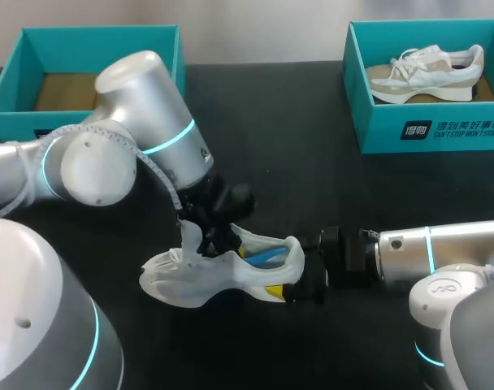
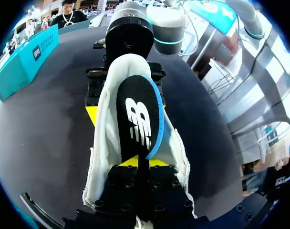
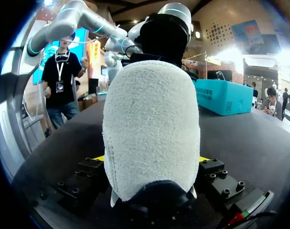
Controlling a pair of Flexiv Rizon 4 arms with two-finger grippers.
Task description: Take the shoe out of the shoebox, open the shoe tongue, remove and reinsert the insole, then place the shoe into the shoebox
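Left gripper (image 2: 137, 162): fingers drawn almost together, clamped from both sides on one end of the insole (image 2: 138, 119). A sliver of yellow tip shows at the clamped end. The insole is black on top with a blue rim. It runs ahead of the gripper along the shoe's opening, its rounded far end up by the heel collar. That far end sits inside the shoe.

Right gripper (image 3: 151, 160): fingers spread wide, one on each side of the heel, both pressed against it, so the heel is held. A bit of yellow shows at each flank of the heel.

Shoe (image 1: 190, 280): white, textured upper, opening upward, caught between the two grippers. It is close to the near edge of the table (image 1: 312, 203), about midway along it, with the toe toward the left edge and the heel toward the right. Cannot tell whether the sole rests on the dark tabletop or hangs just above it.

Left arm (image 1: 141, 106): comes in from the left side and bends down onto the shoe from above. Right arm (image 1: 442, 252): comes in from the right near corner, lying low and level behind the heel.

Left shoebox (image 1: 101, 36): teal, at the far left corner, brown cardboard floor showing. Right shoebox (image 1: 426, 130): teal, at the far right corner, well apart from the grippers. A second shoe (image 1: 426, 73), white and tan, lies in it on its sole.
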